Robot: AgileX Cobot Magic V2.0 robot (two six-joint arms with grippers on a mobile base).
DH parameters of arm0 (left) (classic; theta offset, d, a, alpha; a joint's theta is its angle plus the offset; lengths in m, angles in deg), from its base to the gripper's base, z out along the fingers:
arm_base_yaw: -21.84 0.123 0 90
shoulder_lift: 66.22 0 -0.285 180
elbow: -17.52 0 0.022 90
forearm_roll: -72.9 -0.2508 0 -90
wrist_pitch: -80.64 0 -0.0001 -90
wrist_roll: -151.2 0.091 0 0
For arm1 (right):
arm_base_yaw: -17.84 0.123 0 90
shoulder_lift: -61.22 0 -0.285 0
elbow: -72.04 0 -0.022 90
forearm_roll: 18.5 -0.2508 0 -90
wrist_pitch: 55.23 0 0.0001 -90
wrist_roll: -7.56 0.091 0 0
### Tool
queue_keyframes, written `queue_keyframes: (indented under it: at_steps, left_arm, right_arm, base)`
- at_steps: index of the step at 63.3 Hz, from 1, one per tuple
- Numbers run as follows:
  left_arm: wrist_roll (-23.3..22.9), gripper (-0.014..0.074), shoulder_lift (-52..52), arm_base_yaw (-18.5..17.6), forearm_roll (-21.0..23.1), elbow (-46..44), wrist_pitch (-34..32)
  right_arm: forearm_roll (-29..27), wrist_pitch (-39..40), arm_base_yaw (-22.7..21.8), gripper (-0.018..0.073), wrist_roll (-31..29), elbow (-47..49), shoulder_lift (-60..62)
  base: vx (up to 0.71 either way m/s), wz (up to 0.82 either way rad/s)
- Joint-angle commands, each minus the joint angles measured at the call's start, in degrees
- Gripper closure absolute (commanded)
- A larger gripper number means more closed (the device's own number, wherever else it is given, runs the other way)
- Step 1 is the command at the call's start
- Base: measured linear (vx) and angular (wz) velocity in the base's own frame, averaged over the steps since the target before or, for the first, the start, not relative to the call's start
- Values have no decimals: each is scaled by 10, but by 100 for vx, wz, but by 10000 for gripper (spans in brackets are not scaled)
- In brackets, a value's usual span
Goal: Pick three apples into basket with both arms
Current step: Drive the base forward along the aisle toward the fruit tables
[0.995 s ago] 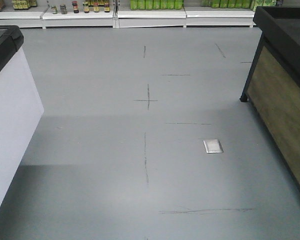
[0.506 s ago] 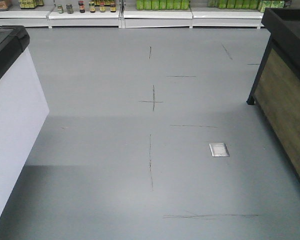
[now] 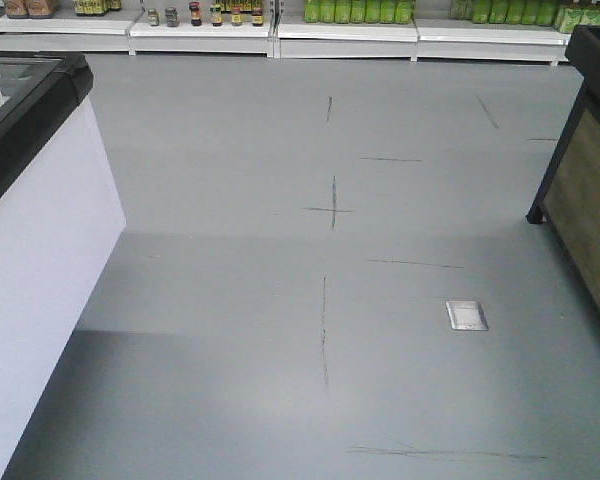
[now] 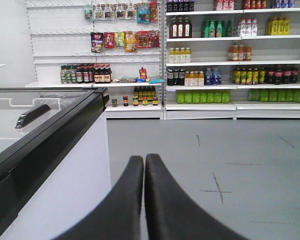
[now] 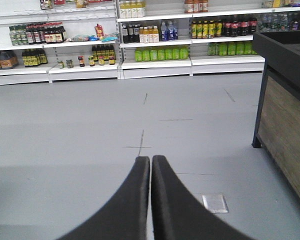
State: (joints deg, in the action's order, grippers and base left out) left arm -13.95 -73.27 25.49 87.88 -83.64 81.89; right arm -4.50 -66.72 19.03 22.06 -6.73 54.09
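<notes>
1. Driving to the fruit is the step in hand, I judge: grey floor (image 3: 230,300) stretches ahead of both tools, and neither apples nor basket show in any view.
2. A white freezer cabinet (image 4: 75,185) sits close left of the left tool (image 4: 144,161); steer clear of it.
3. A wood-panelled stand (image 5: 285,125) lies right of the right tool (image 5: 150,161).
4. Both tools are pressed together and empty.
</notes>
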Motion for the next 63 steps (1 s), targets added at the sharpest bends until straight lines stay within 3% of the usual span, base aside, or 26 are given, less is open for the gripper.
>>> queue_keyframes:
  at_steps: [1,63]
  left_arm:
    - [-5,602,2,-3,3,-15,-39]
    - [-5,602,2,-3,3,-15,-39]
  right_arm:
    - [5,42,0,564,-3,-8,7]
    - [5,41,0,564,-3,-8,7]
  base:
    - [9,11]
    - [11,6]
